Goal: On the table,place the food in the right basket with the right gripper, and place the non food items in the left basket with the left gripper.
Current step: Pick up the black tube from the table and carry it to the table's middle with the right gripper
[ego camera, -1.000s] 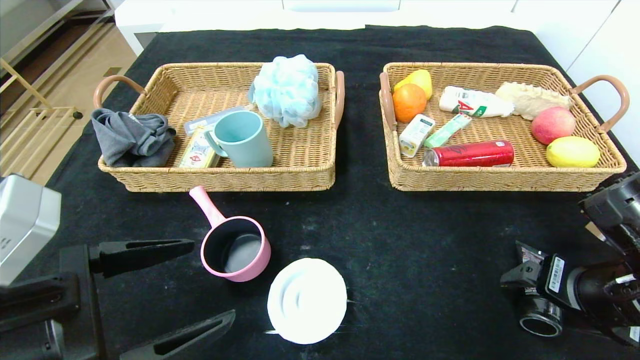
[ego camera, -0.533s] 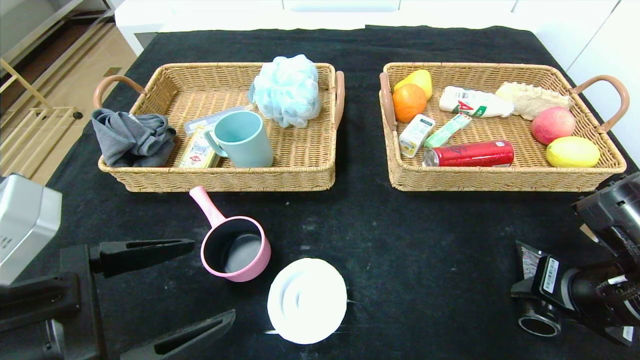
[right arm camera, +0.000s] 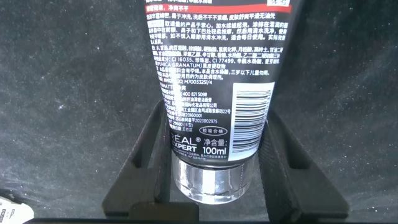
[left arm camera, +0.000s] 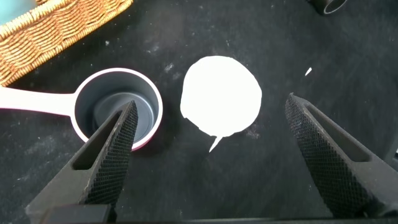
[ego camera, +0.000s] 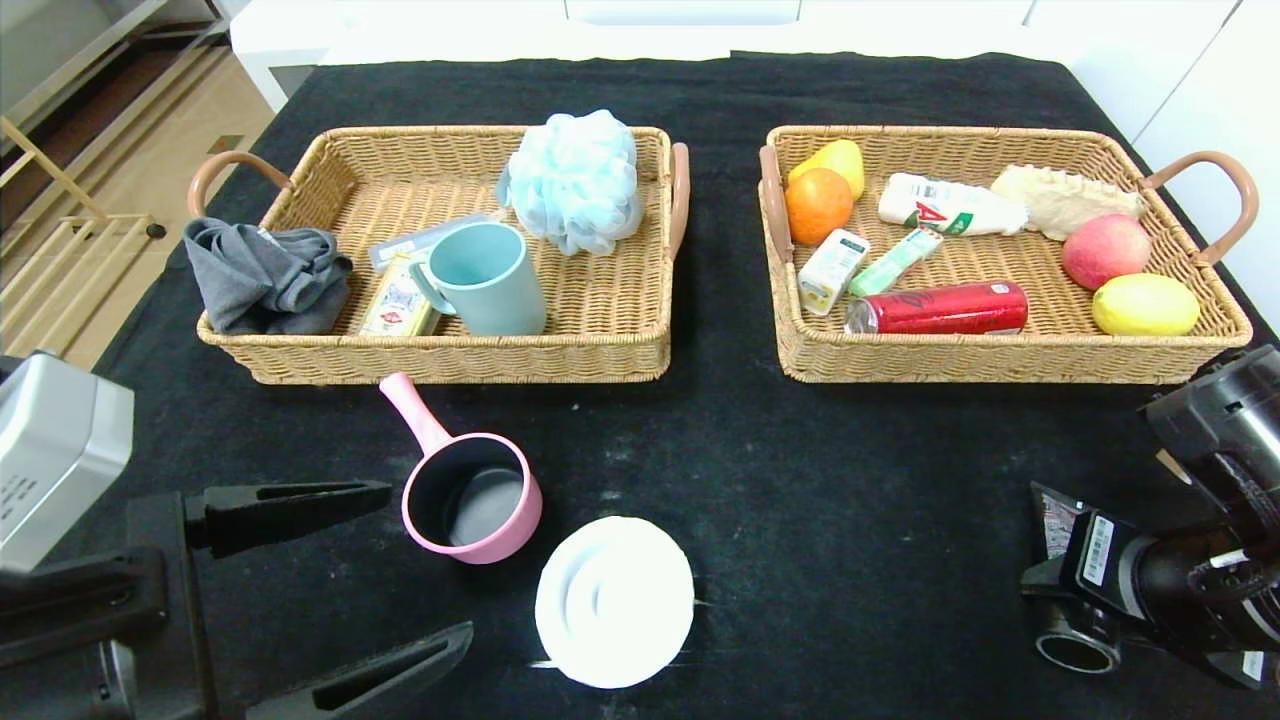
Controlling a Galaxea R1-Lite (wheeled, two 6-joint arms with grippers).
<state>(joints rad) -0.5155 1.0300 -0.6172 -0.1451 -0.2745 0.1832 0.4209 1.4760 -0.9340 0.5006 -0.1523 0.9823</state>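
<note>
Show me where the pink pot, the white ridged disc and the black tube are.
pink pot (ego camera: 470,500), head view, inner floor.
white ridged disc (ego camera: 613,600), head view, centre.
black tube (right arm camera: 214,81), right wrist view, printed back.

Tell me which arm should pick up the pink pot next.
Left. The left end effector hangs open just beside the pink pot near the left basket, while the right end effector is closed on the black tube far across the table.

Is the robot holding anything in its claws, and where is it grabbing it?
Yes. The right gripper is shut on the black squeeze tube, pinching its sides just above the silver cap. The left gripper is open and holds nothing.
</note>
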